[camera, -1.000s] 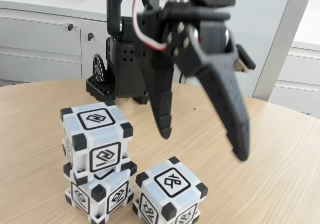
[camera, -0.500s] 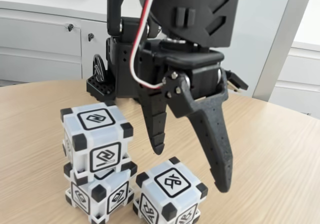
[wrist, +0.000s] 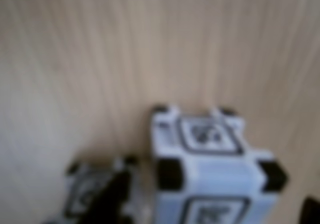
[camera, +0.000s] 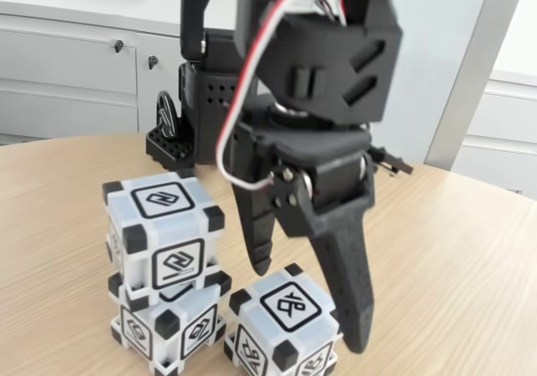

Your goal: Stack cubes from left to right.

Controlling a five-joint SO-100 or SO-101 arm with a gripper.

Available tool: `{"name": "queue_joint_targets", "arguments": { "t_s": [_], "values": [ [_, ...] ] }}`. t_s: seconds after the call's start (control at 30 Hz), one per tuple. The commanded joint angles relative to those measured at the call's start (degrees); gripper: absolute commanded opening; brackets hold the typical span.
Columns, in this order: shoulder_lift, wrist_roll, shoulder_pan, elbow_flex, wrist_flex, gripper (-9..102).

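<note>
Two white cubes with black corners are stacked at the lower left of the fixed view, the top cube [camera: 164,233] resting on the bottom cube [camera: 164,330]. To their right a third cube [camera: 285,326] sits alone on the wooden table [camera: 453,258]. My black gripper [camera: 309,305] is open and hangs low over this lone cube, with one finger behind its left corner and the other beside its right side. The blurred wrist view has a cube [wrist: 210,169] between two dark fingers [wrist: 117,191], and another cube [wrist: 87,194] at the lower left.
The arm's black base [camera: 197,116] stands at the back of the table. White cabinets [camera: 67,74] line the wall behind it. Bare wood stretches to the right of the lone cube.
The gripper has come down from well above the table until its fingers flank the lone cube. The jaws have narrowed a little. The cubes have not moved.
</note>
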Motion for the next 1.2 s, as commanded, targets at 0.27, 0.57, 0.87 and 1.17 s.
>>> {"name": "queue_joint_targets", "arguments": {
  "t_s": [0.27, 0.57, 0.87, 1.17],
  "values": [
    [-2.46, 3.34, 0.70, -6.06, -0.35, 30],
    [-2.55, 4.75, 0.70, -6.06, -0.53, 25],
    [-6.42, 5.45, 0.70, -6.06, 0.18, 25],
    [-7.82, 6.06, 0.70, -6.15, 0.18, 21]
  ]
}}
